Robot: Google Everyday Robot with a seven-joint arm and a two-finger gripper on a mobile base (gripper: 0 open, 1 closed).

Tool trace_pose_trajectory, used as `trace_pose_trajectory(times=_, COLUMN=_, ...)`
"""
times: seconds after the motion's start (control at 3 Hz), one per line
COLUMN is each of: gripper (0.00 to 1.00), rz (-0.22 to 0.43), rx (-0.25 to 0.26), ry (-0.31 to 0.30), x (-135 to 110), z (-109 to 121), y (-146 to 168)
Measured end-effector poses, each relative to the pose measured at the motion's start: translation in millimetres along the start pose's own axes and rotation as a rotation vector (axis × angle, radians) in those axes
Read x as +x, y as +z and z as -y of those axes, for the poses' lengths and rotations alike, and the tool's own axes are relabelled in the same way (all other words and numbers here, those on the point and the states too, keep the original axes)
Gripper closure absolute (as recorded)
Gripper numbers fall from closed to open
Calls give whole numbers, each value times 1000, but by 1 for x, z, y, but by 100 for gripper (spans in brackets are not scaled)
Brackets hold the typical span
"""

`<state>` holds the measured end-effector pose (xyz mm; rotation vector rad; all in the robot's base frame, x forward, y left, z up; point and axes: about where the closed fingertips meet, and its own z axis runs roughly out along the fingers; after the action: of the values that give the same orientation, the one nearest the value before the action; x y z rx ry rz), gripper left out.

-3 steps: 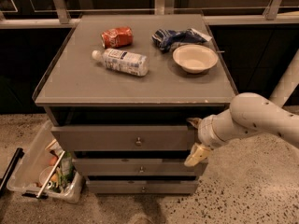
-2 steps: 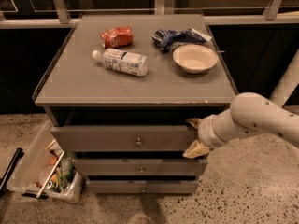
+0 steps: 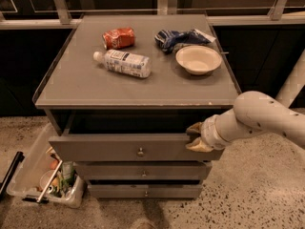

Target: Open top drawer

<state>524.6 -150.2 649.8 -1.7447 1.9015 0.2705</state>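
A grey cabinet is seen from above and in front, with a flat grey surface (image 3: 86,87) on top. The surface's near edge is bare, and its left half is mostly free. Speckled floor (image 3: 257,190) lies open to the right of the cabinet and in front of it. To the left, the floor is taken up by a clear plastic bin (image 3: 28,173) filled with small items, just beside the cabinet's lower left corner. A pale metal railing (image 3: 57,4) and dark panels close off the far side.

On the far part of the surface a crushed red can (image 3: 119,37) is seen. A plastic bottle (image 3: 123,62) lies on its side just near of it. A blue bag (image 3: 178,37) lies to the right, and a cream bowl (image 3: 198,59) stands upright near the right edge. All four are well above the drawers.

The top drawer (image 3: 109,148) is the widest of three grey fronts, directly under the surface, with a small round knob (image 3: 140,152) at its centre. A dark gap is seen between its top edge and the surface's near edge. Two narrower drawers (image 3: 143,171) sit below it.

The claw (image 3: 195,137) is placed at the right end of the top drawer's front, at its upper edge and touching it, well to the right of the knob. The white arm (image 3: 267,116) reaches in from the right. The claw is nearly closed, and the edge is gripped.
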Motion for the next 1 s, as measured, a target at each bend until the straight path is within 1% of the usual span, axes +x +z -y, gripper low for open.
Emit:
trace_pose_trajectory(times=0.33, gripper=100, rz=3, rx=-3, ry=-3, x=-2, z=-2, y=-3)
trace_pose_trajectory(times=0.67, gripper=82, rz=-4, rx=-3, ry=0, x=2, z=-11, y=-10)
trace_pose_trajectory(times=1.0, gripper=60, rz=-4, rx=-3, ry=0, x=2, z=-11, y=-10)
